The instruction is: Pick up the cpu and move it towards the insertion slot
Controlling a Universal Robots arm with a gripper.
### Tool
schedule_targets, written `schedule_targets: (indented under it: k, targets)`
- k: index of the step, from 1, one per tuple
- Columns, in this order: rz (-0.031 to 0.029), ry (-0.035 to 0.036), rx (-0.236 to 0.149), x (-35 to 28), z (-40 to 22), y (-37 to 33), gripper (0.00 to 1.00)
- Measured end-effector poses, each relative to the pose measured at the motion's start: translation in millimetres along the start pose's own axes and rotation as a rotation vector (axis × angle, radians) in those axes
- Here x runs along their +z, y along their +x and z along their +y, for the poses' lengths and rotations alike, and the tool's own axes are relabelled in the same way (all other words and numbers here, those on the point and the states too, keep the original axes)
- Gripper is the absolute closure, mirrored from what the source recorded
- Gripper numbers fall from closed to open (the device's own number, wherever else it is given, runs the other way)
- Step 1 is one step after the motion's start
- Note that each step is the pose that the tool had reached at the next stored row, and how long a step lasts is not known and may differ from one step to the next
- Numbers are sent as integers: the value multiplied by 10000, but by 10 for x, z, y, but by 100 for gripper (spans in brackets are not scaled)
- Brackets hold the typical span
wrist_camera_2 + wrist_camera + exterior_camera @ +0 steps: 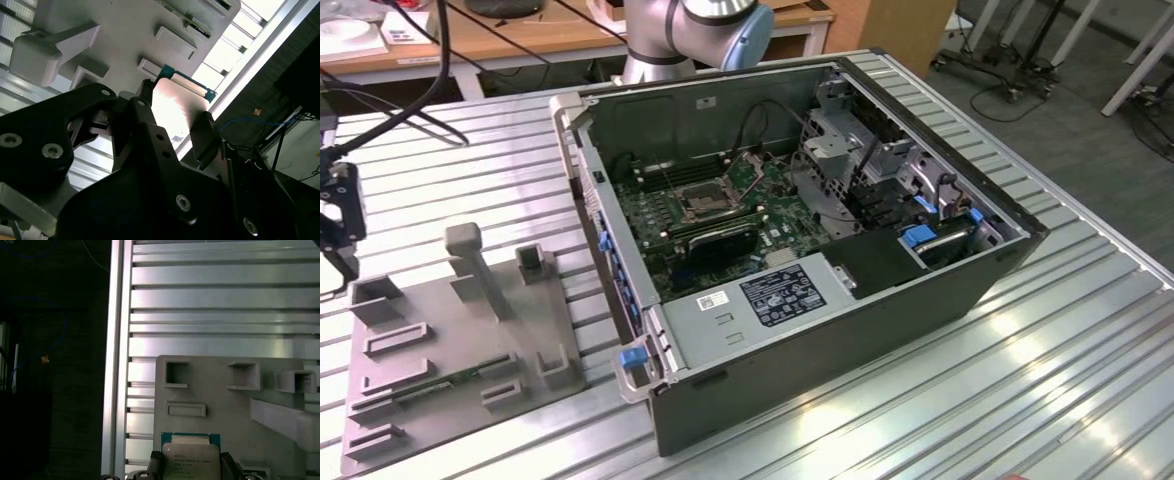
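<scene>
The black claw (191, 467) is closed to the width of the small square silver-topped, green-rimmed cpu (191, 456), fingers (156, 463) pinching two opposite edges, probably to spare its underside. It hangs over the grey plastic fixture plate (225, 400) on the ribbed aluminium desk (225, 300), well apart from the silvery square insertion slot (698, 203) inside the open black computer case (854, 330).
</scene>
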State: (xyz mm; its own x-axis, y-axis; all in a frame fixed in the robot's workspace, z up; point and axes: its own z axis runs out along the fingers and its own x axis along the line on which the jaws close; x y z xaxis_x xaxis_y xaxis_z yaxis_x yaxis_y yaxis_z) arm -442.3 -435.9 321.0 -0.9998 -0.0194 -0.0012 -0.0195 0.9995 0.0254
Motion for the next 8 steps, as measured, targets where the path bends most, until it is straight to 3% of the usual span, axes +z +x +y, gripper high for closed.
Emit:
schedule_targets:
  k: [8]
  targets:
    - [0,-1,0,-25,1,0,46]
